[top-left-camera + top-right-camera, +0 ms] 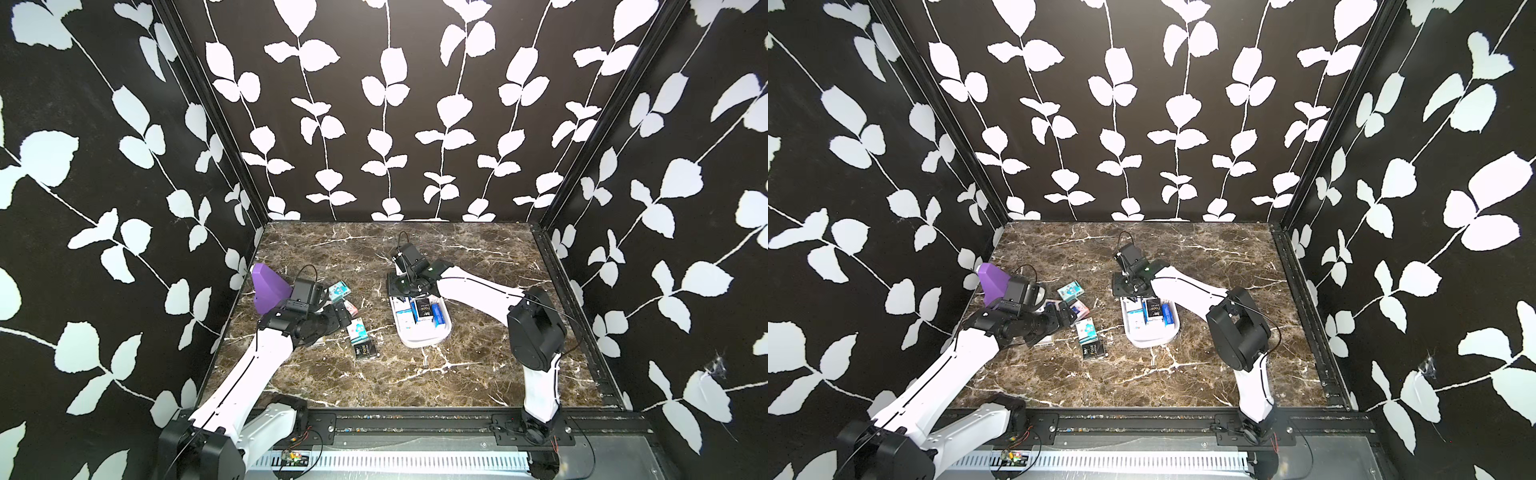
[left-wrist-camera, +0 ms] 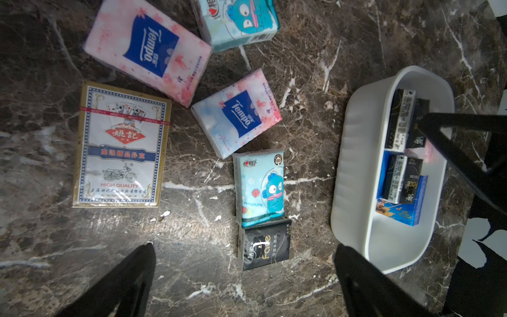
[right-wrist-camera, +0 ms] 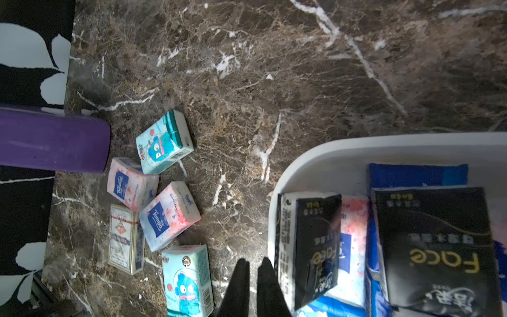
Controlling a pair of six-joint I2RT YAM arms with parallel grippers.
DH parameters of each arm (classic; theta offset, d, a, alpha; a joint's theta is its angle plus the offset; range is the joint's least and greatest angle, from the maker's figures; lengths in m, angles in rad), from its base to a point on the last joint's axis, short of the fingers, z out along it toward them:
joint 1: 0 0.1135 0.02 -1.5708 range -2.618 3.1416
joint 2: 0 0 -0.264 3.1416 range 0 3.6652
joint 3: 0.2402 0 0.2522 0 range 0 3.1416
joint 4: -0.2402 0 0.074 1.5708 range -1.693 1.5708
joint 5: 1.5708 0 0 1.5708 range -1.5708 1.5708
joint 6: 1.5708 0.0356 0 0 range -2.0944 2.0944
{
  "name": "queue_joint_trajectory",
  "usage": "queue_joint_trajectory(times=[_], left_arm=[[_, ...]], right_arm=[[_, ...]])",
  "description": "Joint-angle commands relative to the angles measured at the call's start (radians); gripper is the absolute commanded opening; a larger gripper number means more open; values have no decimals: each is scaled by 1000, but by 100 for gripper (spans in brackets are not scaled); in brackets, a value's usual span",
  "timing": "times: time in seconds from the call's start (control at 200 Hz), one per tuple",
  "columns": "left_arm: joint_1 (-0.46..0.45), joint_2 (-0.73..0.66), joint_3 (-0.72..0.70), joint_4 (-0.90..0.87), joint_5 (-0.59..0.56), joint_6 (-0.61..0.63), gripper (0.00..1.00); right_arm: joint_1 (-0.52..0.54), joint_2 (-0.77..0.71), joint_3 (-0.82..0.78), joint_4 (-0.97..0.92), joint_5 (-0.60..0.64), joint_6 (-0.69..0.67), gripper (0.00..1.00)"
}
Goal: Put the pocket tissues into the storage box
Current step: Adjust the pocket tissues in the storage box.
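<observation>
- Nearest, a black film-wrapped tissue pack with gold lettering (image 1: pixel 365 348) lies flat on the brown marbled counter (image 1: pixel 415 382). Its far end touches a teal cartoon-printed tissue pack (image 1: pixel 358 330).
- The left pincer (image 2: pixel 244 245) hovers above these loose packs, jaws spread wide and gripping nothing.
- To the right, apart from them, stands the white plastic storage box with rounded corners (image 1: pixel 419 343). It already holds at least five packs: two black ones, some blue ones and a pink-flowered one. Its near end is bare, so there looks to be room for more.
- Beneath the left arm lie two pink-flowered tissue packs with blue labels (image 2: pixel 148 52), close together. Just beside them is a boxed deck of playing cards (image 2: pixel 120 145), which is not tissues and, I judge, should stay out.
- Farther back sits a second teal cartoon pack (image 1: pixel 337 289), near the purple wedge-shaped plastic block (image 1: pixel 268 291) by the left wall.
- Farthest, the right pincer (image 3: pixel 254 263) is clenched with nothing between its fingers, just outside the box's far end.
- In my judgement the job is about half done: five tissue packs lie outside the box, all on the left arm's side.
</observation>
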State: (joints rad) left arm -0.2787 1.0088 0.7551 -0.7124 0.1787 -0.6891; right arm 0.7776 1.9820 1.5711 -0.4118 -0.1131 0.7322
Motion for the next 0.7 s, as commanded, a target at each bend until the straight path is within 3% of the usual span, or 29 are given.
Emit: queue_joint_trajectory(times=[0.0,0.415,0.575,0.695], left_arm=[[4,-17,-17,-27,-11,-4,99],[4,-14,-4,-35,-5,-5,99],[4,3,-5,-41,22,-14,99],[-6,24,-16,-44,33,-37,99]], right_arm=[[-17,33,-6,10,6,41,10],[-25,39,-17,38,-29,30,14],[-22,-71,-55,35,-12,-47,26],[-13,-188,-124,41,39,-100,48]])
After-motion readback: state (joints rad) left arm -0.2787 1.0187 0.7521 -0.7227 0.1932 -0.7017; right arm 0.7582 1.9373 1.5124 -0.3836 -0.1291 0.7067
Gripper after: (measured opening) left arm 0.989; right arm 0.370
